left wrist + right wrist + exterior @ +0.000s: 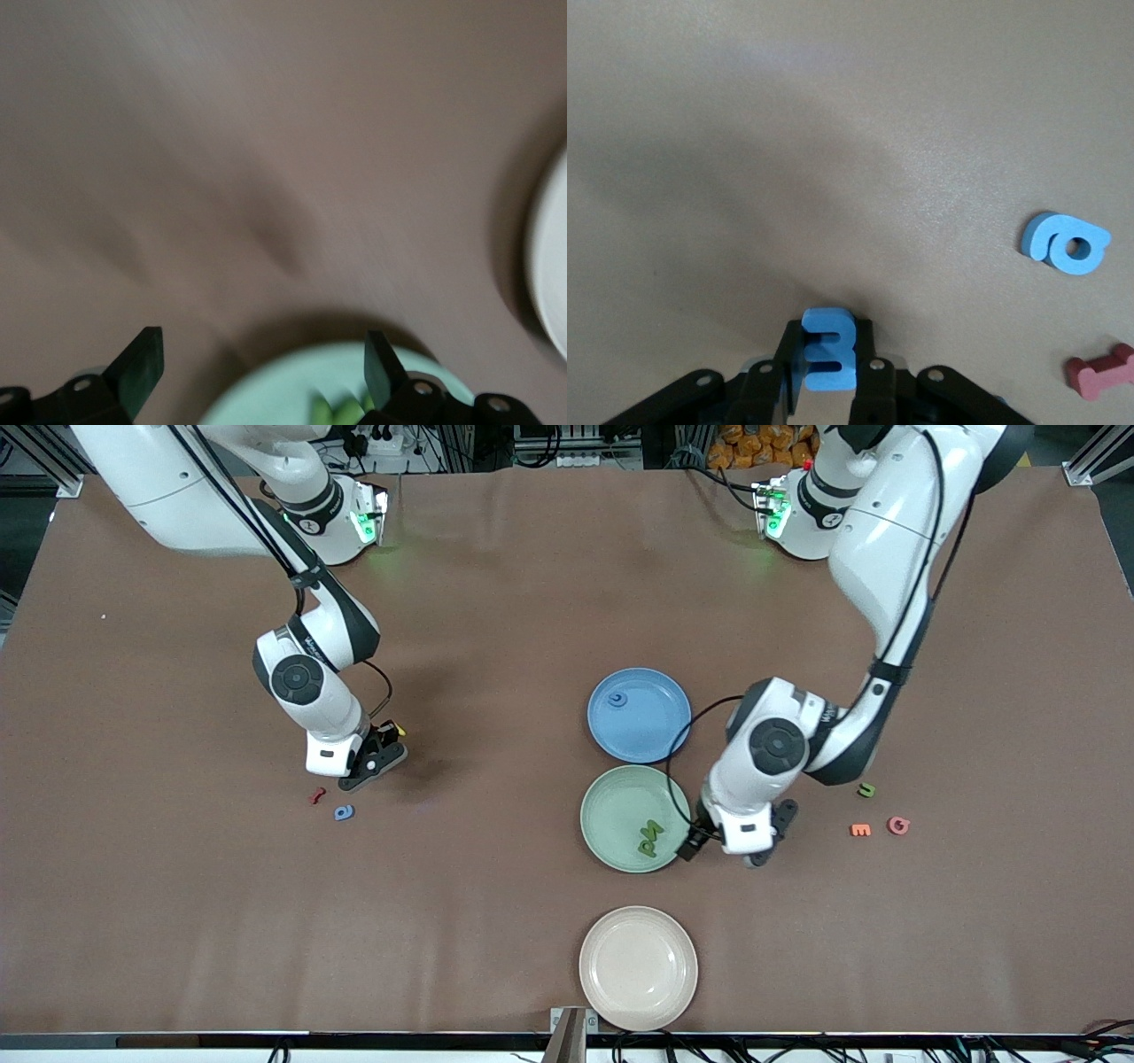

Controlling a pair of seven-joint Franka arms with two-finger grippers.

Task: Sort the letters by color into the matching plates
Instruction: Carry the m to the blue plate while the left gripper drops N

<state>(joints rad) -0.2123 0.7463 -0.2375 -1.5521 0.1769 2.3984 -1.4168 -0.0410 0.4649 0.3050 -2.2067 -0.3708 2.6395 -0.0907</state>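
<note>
My right gripper (pixel 374 760) is low over the table at the right arm's end, shut on a blue letter (pixel 829 350) that stands upright between its fingers (pixel 866 354). Another blue letter (pixel 344 812) lies on the table close by. The blue plate (pixel 660 731) holds one blue letter (pixel 617 700). On the mint green plate (pixel 611 806) lie green letters (pixel 651 839). My left gripper (pixel 722 855) is open over that plate's edge with nothing between its fingers (pixel 142 367). The left wrist view shows the green plate (pixel 283 394) and the green letters (pixel 341 412). A green letter (pixel 866 789) lies toward the left arm's end.
A cream plate (pixel 638 967) sits nearest the front camera. An orange E (pixel 860 830) and a pink G (pixel 898 825) lie near the loose green letter. A dark red letter (pixel 316 795) lies beside the loose blue one, and a yellow letter (pixel 400 731) is by the right gripper.
</note>
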